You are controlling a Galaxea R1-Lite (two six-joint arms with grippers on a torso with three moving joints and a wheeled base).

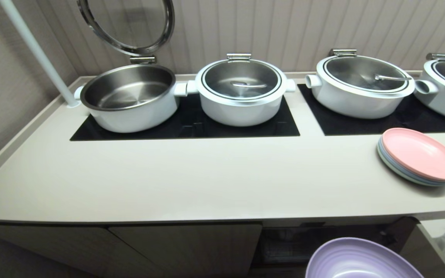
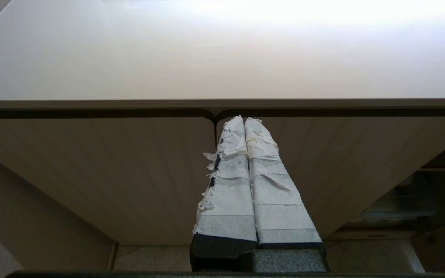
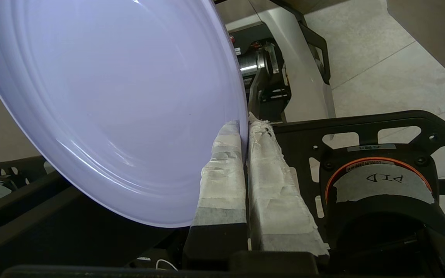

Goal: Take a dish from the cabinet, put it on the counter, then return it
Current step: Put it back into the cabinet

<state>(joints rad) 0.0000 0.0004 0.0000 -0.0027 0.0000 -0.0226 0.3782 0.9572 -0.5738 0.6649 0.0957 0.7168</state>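
Head view shows the dish [image 1: 361,258] low before the cabinet [image 1: 184,243], below the counter [image 1: 191,181] edge (so upward comes first); my right gripper [image 3: 244,127] pinches its rim tight, left gripper [image 2: 244,123] closed, empty.

Four white pots sit on black cooktop panels [image 1: 191,125]: the leftmost pot [image 1: 129,98] has its lid [image 1: 128,23] raised. Nearby rests a pink-topped plate stack [image 1: 419,156].
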